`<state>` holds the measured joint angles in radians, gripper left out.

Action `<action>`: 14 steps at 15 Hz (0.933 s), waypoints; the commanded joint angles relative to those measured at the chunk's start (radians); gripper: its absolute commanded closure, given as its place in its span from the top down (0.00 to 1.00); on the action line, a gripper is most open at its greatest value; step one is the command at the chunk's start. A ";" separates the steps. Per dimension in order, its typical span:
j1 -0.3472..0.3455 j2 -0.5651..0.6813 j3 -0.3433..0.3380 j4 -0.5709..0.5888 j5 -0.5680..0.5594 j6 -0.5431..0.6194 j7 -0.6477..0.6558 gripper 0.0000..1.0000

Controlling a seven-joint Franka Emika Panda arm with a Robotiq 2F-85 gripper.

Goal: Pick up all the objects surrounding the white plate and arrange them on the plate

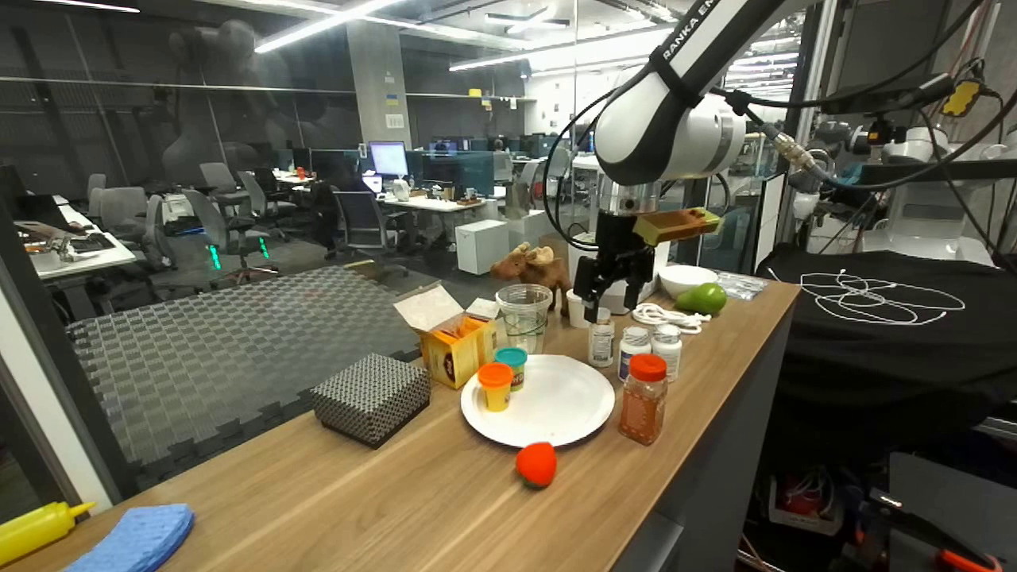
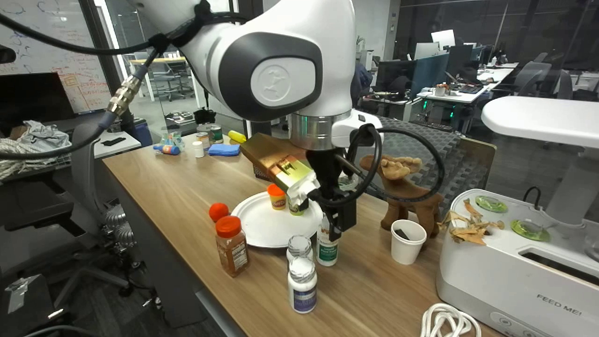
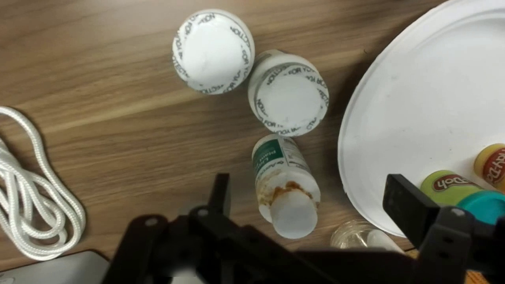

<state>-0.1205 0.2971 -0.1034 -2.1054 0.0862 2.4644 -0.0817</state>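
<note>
While the end effector (image 3: pixel 313 199) is spread wide, gripping nothing, the green-labelled bottle (image 3: pixel 284 173) shows between its fingers (image 3: pixel 219 195) in the wrist view. In an exterior view, the white plate (image 1: pixel 564 409) bears two tubs (image 1: pixel 505 384) at its left; the red-lidded jar (image 1: pixel 643 409) stands between plate and right edge of the tabletop (image 1: pixel 695 401), the red-orange ball (image 1: pixel 537 463) lies just beside the near rim, and free room extends nearward.

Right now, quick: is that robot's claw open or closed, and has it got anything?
Gripper: open, holding nothing; in the wrist view the brown-stained white bottle shows between its spread jaws.
</note>
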 commanded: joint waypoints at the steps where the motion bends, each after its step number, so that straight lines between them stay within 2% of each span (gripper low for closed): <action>1: -0.022 0.030 0.014 0.052 0.034 -0.003 -0.002 0.74; 4: -0.028 0.047 0.013 0.070 0.037 -0.007 0.001 0.49; 8: -0.030 0.058 0.011 0.081 0.029 -0.004 0.011 0.19; 10: -0.028 0.056 0.009 0.084 0.023 -0.002 0.017 0.14; 11: -0.027 0.053 0.008 0.082 0.021 -0.001 0.019 0.18; 14: -0.019 0.037 0.002 0.073 0.007 0.005 0.035 0.18</action>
<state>-0.1415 0.3515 -0.1033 -2.0388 0.1010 2.4641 -0.0730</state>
